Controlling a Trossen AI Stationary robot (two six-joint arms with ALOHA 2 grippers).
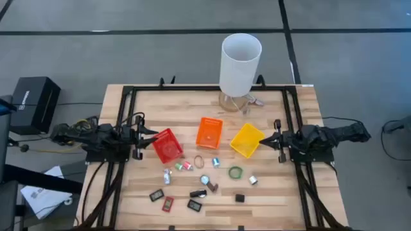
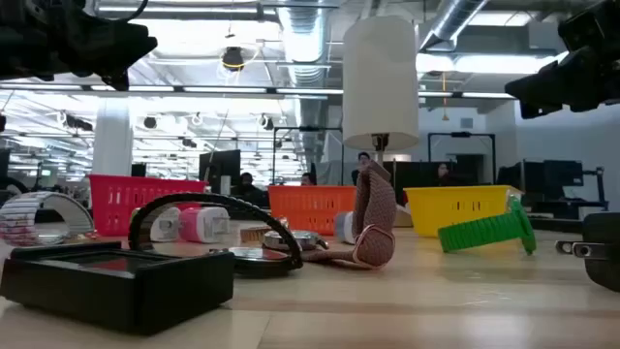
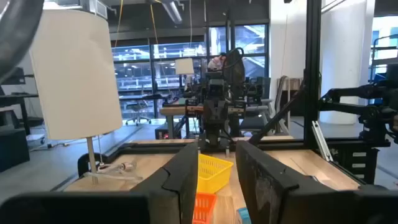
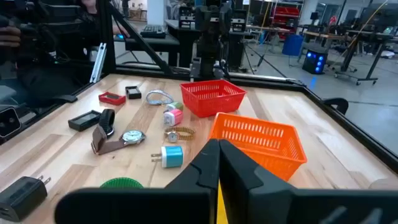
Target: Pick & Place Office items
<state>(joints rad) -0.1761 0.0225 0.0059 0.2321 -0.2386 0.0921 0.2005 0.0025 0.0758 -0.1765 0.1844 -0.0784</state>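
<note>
The office items lie scattered on the near half of the wooden table: a green ring (image 1: 236, 172), a tan ring (image 1: 199, 162), black rectangular pieces (image 1: 156, 194), a red piece (image 1: 167, 203), a wristwatch (image 4: 124, 137) and a blue bit (image 4: 171, 155). My left gripper (image 1: 149, 133) hovers level at the left, beside the red bin (image 1: 167, 145), open with nothing between its fingers (image 3: 186, 180). My right gripper (image 1: 270, 138) hovers level at the right, beside the yellow bin (image 1: 246, 140), shut and empty (image 4: 217, 146).
An orange bin (image 1: 209, 132) stands between the red and yellow bins in a row across the table's middle. A tall white cylinder lamp (image 1: 241, 64) stands at the far edge. A black frame (image 1: 128, 96) borders the table. A black plug (image 4: 25, 190) lies near the right arm.
</note>
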